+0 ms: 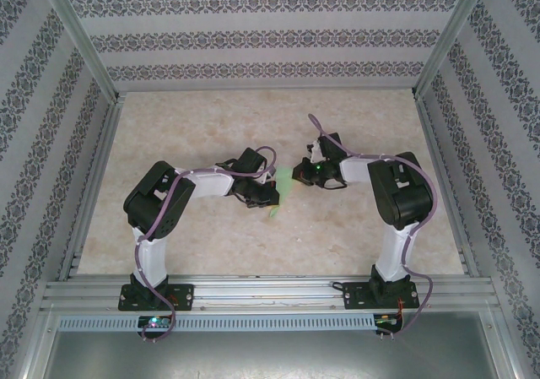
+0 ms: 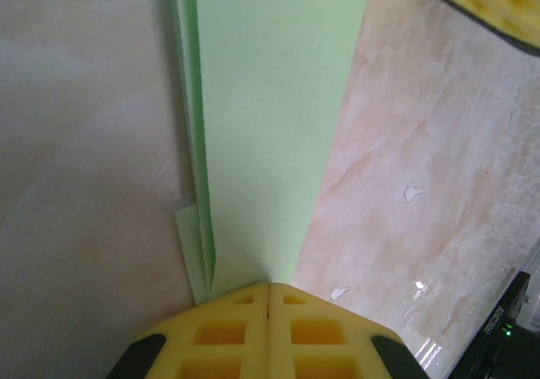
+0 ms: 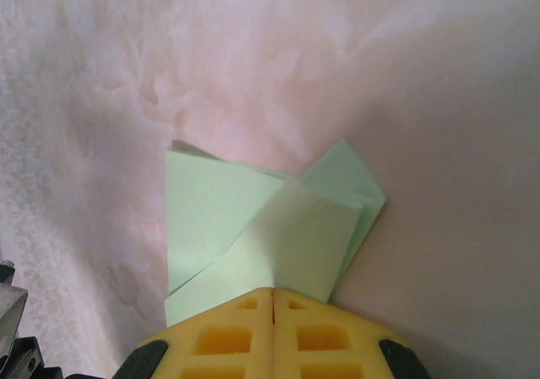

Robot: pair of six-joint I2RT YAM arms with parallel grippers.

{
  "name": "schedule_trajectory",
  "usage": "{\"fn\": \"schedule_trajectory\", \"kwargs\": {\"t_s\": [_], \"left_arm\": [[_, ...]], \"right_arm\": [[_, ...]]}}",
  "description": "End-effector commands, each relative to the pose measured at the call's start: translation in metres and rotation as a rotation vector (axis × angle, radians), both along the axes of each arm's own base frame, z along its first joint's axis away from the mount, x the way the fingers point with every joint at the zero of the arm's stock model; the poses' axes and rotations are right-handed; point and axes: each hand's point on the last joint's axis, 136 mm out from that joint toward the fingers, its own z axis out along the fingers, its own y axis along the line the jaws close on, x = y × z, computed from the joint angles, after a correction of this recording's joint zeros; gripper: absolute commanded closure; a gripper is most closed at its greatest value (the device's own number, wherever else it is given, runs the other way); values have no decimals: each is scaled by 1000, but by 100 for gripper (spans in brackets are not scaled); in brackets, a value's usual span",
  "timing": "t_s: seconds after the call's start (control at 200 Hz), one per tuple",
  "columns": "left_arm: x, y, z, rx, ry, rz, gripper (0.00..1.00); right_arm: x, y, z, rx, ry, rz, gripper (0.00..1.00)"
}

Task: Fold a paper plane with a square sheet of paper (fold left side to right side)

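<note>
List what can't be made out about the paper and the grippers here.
- Top view: the paper is a small green sliver; the left gripper and right gripper cover most of it, so its folds are unreadable.
- Left wrist view: its far end is cut off by the top edge; its near tip hides under the shut gripper.
- Right wrist view: its near edge hides under the shut gripper; pinched or merely pressed, cannot tell.

Right tool (image 3: 272, 295) closed, pinching folded green paper (image 3: 236, 227).
</note>
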Motion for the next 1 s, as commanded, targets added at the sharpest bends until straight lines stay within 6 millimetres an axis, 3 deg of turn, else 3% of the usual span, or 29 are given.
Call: {"fn": "schedule_trajectory", "kwargs": {"t_s": [0.0, 0.345, 0.51, 0.739, 0.864, 0.994], "left_arm": [[-41, 47, -64, 256, 172, 19, 100], [-41, 46, -63, 248, 170, 18, 100], [-41, 46, -63, 240, 168, 18, 100], [-40, 45, -59, 232, 155, 23, 100], [-39, 45, -58, 229, 149, 24, 100], [-39, 44, -57, 226, 148, 25, 100]], "right_arm": [[23, -31, -14, -92, -15, -78, 100], [48, -49, -7, -119, -11, -101, 100], [51, -51, 19, -112, -59, -106, 100], [9, -30, 59, -39, -93, -82, 100], [-22, -4, 57, 0, -53, -54, 100], [-39, 20, 46, 42, -3, -47, 100]]}}
